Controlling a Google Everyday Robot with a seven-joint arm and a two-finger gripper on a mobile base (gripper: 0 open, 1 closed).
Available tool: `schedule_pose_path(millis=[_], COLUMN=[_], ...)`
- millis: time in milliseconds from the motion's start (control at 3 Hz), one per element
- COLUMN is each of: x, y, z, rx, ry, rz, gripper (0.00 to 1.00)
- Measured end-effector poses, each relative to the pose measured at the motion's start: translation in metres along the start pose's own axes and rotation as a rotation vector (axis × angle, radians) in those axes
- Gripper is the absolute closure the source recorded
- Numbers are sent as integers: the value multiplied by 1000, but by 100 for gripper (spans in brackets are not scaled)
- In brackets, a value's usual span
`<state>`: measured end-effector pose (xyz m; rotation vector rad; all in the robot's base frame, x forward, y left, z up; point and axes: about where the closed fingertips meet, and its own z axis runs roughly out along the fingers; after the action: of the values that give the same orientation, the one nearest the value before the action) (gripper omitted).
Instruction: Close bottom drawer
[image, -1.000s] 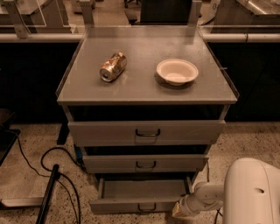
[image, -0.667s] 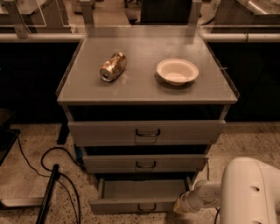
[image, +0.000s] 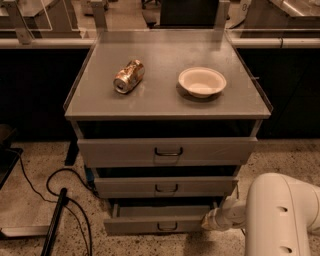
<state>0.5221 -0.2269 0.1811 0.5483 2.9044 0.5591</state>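
A crushed golden metal can (image: 129, 76) lies left of a round white bowl (image: 202, 82). Black cables (image: 64, 171) curl well left of my low-set gripper (image: 210, 220).

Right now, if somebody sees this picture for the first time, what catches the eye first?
The big white arm at the lower right, with its tool at the right end of the bottom drawer, which stands pulled out. Then the can and the white bowl on the cabinet top, can left, bowl right.

The hand (image: 208, 220), at the right front corner of the bottom drawer (image: 145, 226), has pushed it further in
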Motion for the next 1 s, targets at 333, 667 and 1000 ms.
schedule_pose_path(millis=[333,667,1000], x=[-32,-32,-55], y=[1,1,-2], z=[-11,-11,-8], rx=[8,9,24], ry=[-88,-89,-140], rz=[3,4,68], gripper=[100,100,100])
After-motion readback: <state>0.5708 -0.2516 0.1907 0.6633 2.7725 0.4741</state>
